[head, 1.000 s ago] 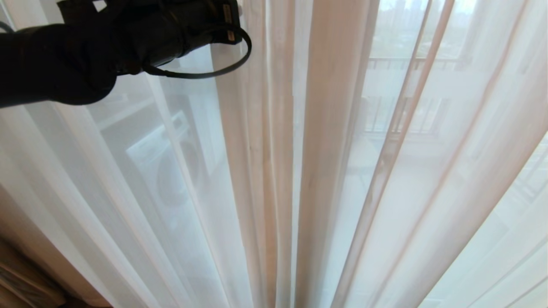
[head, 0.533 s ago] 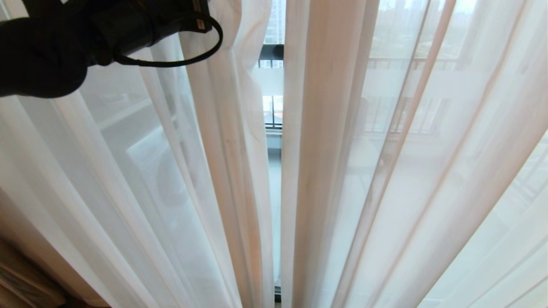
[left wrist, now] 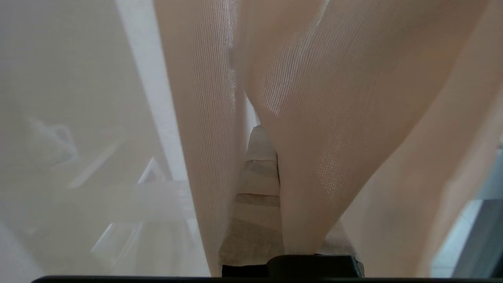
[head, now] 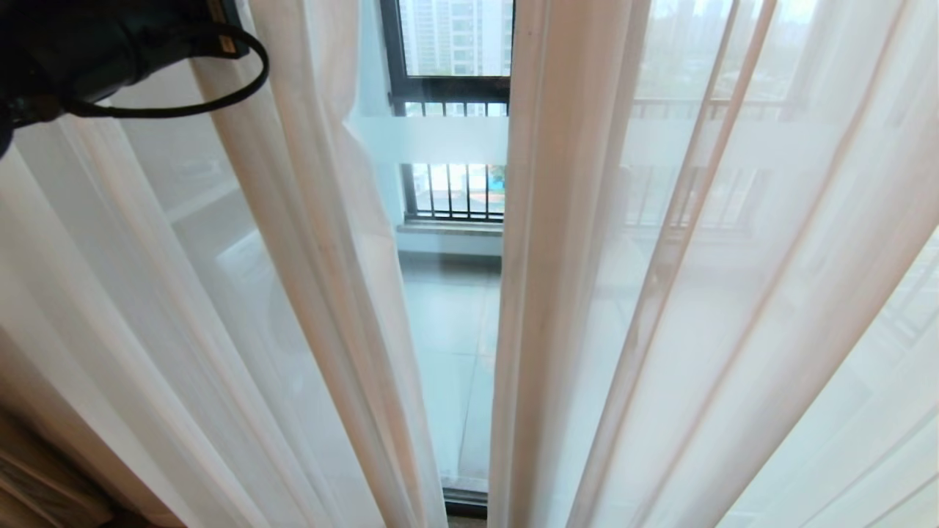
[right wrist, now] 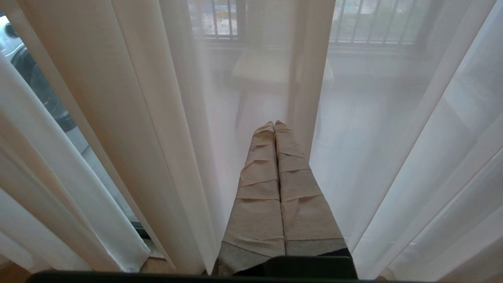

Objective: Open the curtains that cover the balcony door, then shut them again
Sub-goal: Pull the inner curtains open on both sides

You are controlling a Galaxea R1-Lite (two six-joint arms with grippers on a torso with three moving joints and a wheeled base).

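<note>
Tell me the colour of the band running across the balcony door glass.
Frosted white band, clearest in the head view.

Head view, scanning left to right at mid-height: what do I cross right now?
Left sheer panel → its gathered inner edge → open gap showing the balcony door glass → right sheer panel.

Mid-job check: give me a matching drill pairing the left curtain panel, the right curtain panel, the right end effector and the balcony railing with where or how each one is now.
Things:
1. left curtain panel
2. right curtain panel
3. right end effector
4. balcony railing

States:
A. fingers shut, empty, in front of the sheer
B. seen through the gap
C. hanging straight
D. bunched against the left end effector

Pairs: 1-D, 2-C, 3-A, 4-B
</note>
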